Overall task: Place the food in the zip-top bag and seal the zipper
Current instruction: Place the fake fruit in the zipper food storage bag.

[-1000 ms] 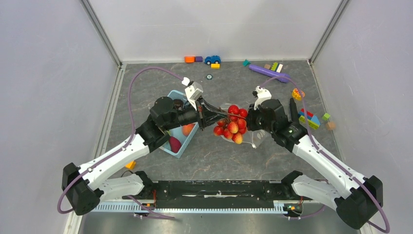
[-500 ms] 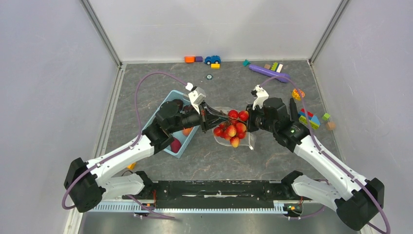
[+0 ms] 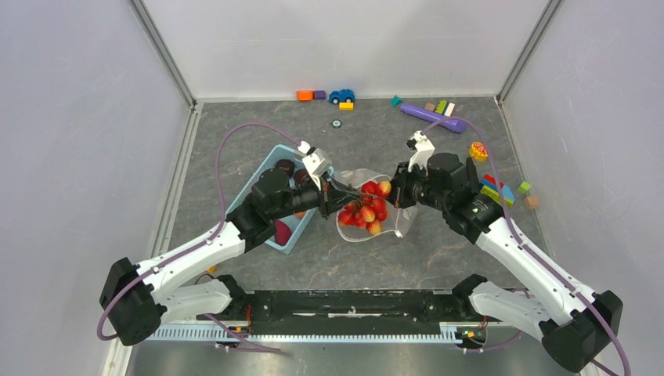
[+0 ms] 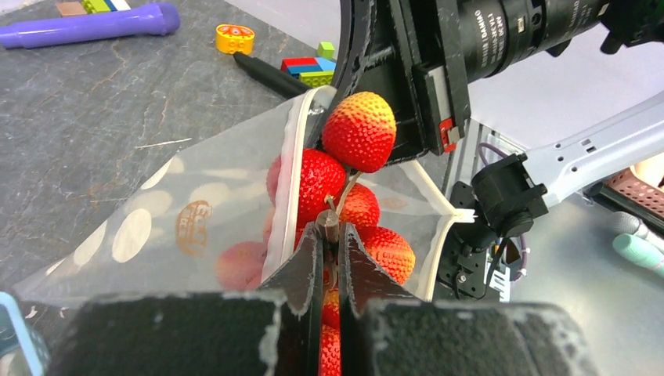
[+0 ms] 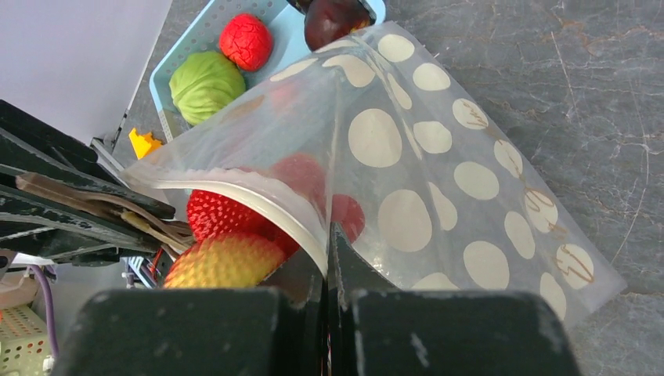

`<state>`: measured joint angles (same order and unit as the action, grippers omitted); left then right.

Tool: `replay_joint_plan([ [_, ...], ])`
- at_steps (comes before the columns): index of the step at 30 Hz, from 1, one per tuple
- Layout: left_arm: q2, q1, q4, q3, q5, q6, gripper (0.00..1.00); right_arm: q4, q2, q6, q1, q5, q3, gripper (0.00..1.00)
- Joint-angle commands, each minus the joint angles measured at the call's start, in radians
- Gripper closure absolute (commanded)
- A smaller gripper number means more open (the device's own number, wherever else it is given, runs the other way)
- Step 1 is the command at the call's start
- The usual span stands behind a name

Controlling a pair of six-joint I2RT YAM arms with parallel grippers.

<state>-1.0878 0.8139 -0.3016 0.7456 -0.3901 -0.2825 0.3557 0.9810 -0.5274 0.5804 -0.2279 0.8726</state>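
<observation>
- Since a second ago the strawberry cluster point(image 3: 366, 210) has moved lower and leftward; it now sits partly inside the mouth of the zip-top bag point(image 3: 354, 177), which hangs between the two arms
- the left gripper point(image 3: 335, 196) stays pinched narrow on the cluster's stem; the right gripper point(image 3: 397, 193) is clamped tight on the bag's rim
- both wrist views show the stem between the fingers and the zipper point(image 4: 286, 188) gaping round the berries
- only the right wrist view shows a green piece point(image 5: 205, 84), a red piece point(image 5: 247, 41) and a maroon piece point(image 5: 333, 17) in the blue basket point(image 5: 166, 77) beyond the bag
</observation>
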Motion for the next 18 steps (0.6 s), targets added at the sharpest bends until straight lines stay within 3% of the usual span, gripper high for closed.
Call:
replay_joint_plan([
  [1,0.044,0.004,0.017,0.001,0.038,0.08,0.98,-0.01,-0.013,0.008,-0.008,0.026,0.073,1.0],
  [5,0.056,0.005,0.08,0.007,0.027,0.126,0.98,0.017,-0.008,0.022,-0.013,0.057,0.088,1.0],
  [14,0.011,0.004,0.101,0.039,-0.188,0.169,0.98,0.024,0.018,0.029,-0.027,0.069,0.091,1.0],
  [18,-0.027,0.005,0.131,0.077,-0.105,0.171,0.98,0.005,0.015,0.035,-0.026,0.044,0.083,1.0],
])
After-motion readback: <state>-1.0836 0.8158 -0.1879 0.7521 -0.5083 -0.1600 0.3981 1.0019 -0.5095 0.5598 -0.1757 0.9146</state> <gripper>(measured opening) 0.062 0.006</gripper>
